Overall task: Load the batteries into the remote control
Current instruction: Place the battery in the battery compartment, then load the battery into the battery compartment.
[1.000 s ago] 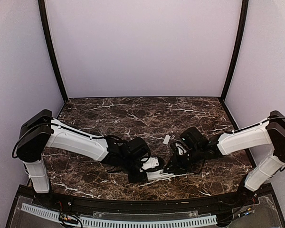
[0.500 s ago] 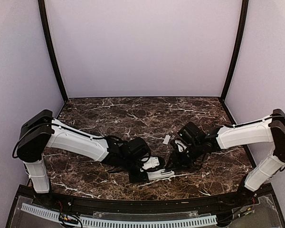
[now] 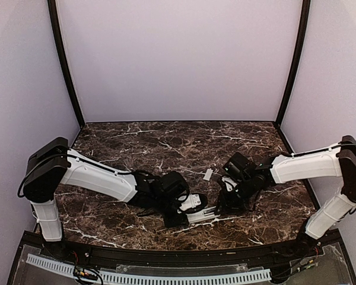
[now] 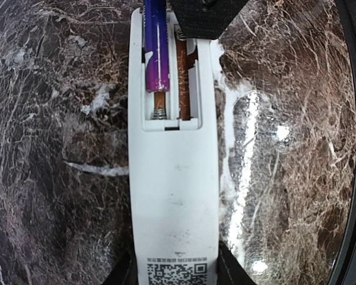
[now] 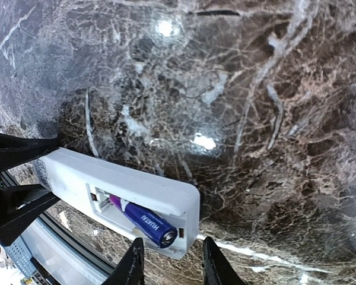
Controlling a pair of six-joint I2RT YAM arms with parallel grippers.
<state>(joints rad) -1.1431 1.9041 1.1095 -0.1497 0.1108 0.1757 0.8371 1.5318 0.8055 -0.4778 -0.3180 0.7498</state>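
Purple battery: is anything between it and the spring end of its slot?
Nothing visible. In the left wrist view the purple battery lies in the open bay of the remote control, and only the bare spring shows past its end.

Soft, even light comes from overhead, and the pale walls [image 3: 178,59] glow with hardly any shadow. The polished marble tabletop [image 5: 296,107] throws back small hard glare spots in both wrist views. The remote control [image 4: 173,178] looks nearly washed out. Both wrist views bow at their edges, and the closest parts along the bottom are blurred.
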